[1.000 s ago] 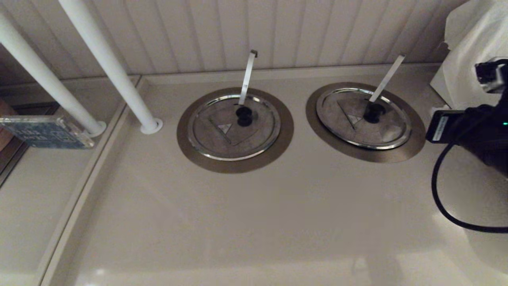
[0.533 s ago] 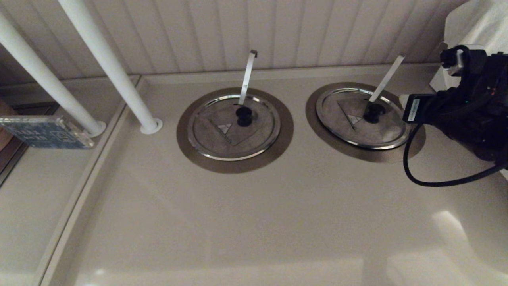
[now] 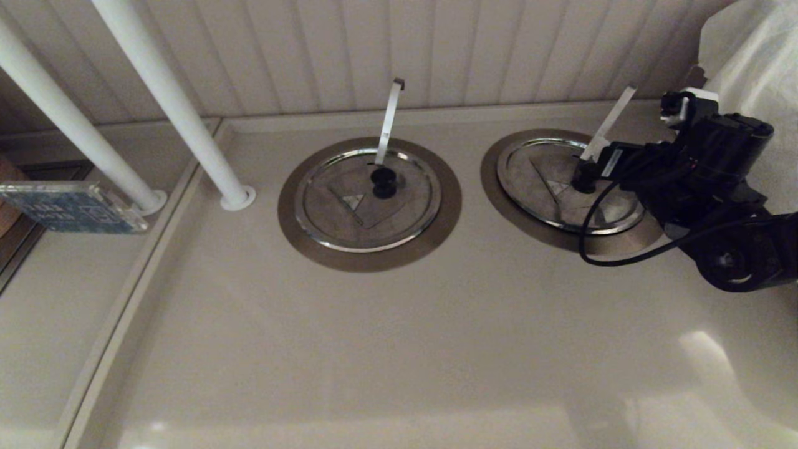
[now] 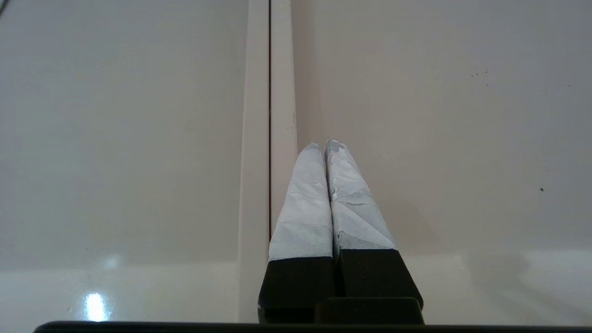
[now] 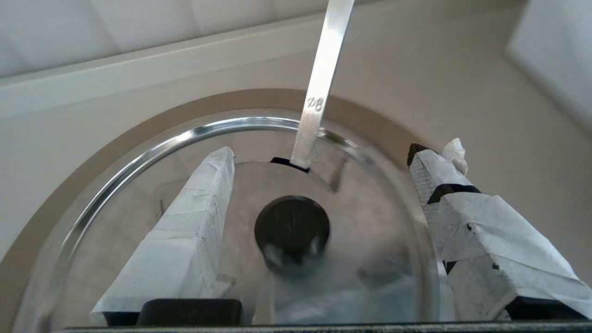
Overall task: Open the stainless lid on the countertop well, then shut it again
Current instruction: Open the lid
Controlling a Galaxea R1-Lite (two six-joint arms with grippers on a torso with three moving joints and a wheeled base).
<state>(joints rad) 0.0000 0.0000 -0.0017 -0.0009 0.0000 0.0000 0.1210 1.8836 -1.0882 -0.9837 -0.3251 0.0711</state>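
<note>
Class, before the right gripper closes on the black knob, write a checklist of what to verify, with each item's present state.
1. Right gripper open: ok.
2. Black round knob between its tape-wrapped fingers: ok.
3. Fingers touching knob: not ok, gaps on both sides.
4. Round shiny steel lid seated in brushed-steel well collar: ok.
5. Slanting flat metal strip clear of fingers: ok.
6. Left gripper shut, parked over beige counter: ok.

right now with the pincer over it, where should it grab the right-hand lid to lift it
Probably the black knob at the centre of the stainless lid, taken from the side. It is the only raised part on the flat lid, and the open right pincer already has a finger on each side of it. Keep clear of the slanting strip rising just behind the knob.
</note>
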